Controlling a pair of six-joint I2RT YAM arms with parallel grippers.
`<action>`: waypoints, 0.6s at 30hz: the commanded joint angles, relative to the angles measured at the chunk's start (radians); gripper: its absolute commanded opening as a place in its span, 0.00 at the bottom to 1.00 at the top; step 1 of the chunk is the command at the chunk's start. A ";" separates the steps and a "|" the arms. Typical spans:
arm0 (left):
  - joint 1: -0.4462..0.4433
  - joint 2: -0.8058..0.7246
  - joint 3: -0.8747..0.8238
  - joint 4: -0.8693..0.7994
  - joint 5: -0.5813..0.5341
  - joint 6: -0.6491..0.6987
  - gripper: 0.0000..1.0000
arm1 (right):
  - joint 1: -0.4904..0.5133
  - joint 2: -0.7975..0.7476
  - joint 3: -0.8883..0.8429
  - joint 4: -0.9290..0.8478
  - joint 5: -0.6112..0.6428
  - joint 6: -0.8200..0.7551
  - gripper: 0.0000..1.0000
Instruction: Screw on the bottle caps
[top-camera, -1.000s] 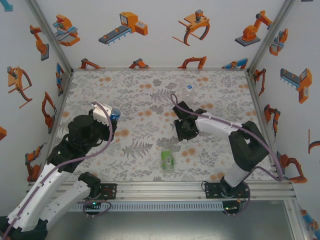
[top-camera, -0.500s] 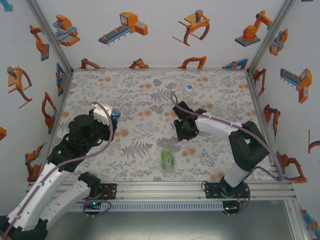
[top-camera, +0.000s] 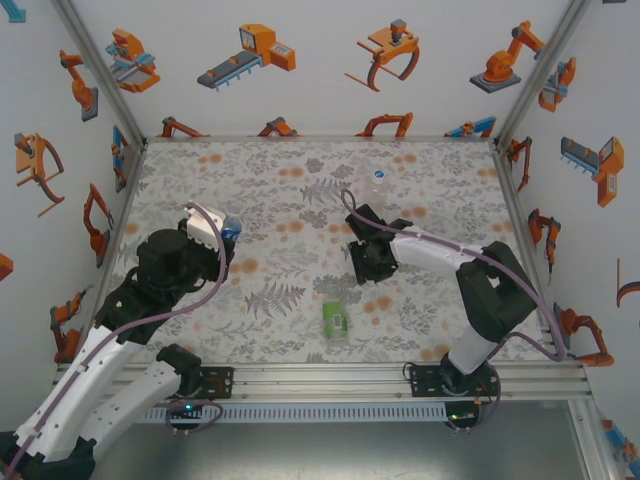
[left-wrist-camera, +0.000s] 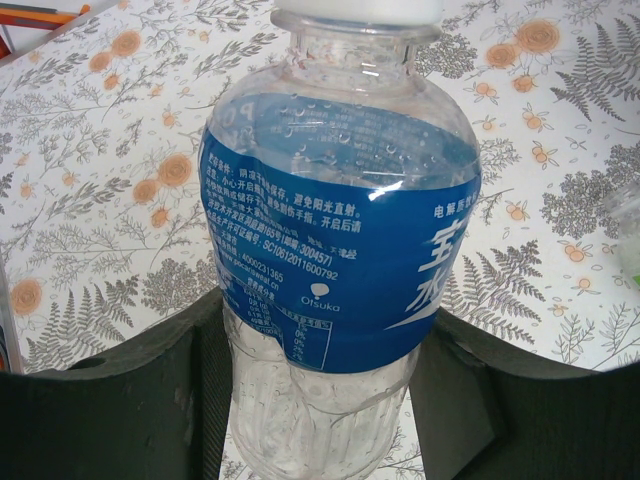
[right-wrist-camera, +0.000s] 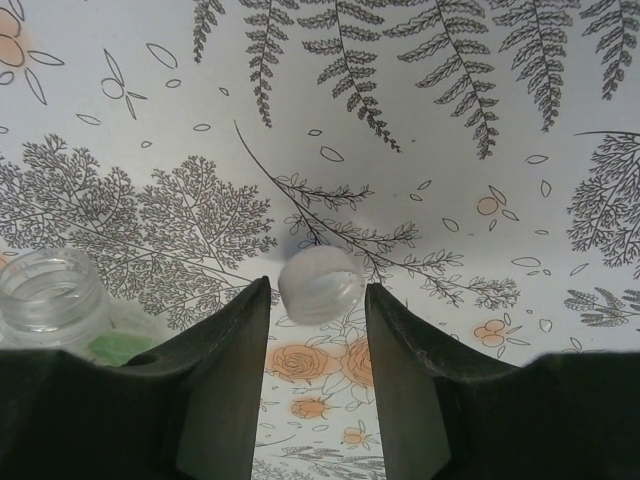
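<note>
My left gripper is shut on the lower body of the blue-label bottle and holds it upright at the left. A white cap sits on its neck. My right gripper hangs low over the table's middle, open over a small white bottle cap at its fingertips. The cap lies on the cloth. The green-label bottle stands just near of it, its open mouth uncapped. The plain clear bottle stands at the back.
A floral cloth covers the table. Walls with robot stickers close the left, back and right sides. An aluminium rail runs along the near edge.
</note>
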 joint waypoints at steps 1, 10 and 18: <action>0.006 -0.002 0.001 0.027 0.016 0.017 0.11 | -0.005 0.013 -0.014 -0.001 0.002 0.019 0.43; 0.006 0.013 0.003 0.025 0.022 0.016 0.11 | -0.005 -0.001 -0.037 0.015 0.003 0.032 0.43; 0.006 0.011 0.002 0.025 0.017 0.016 0.11 | -0.005 -0.063 0.006 -0.020 0.015 0.023 0.45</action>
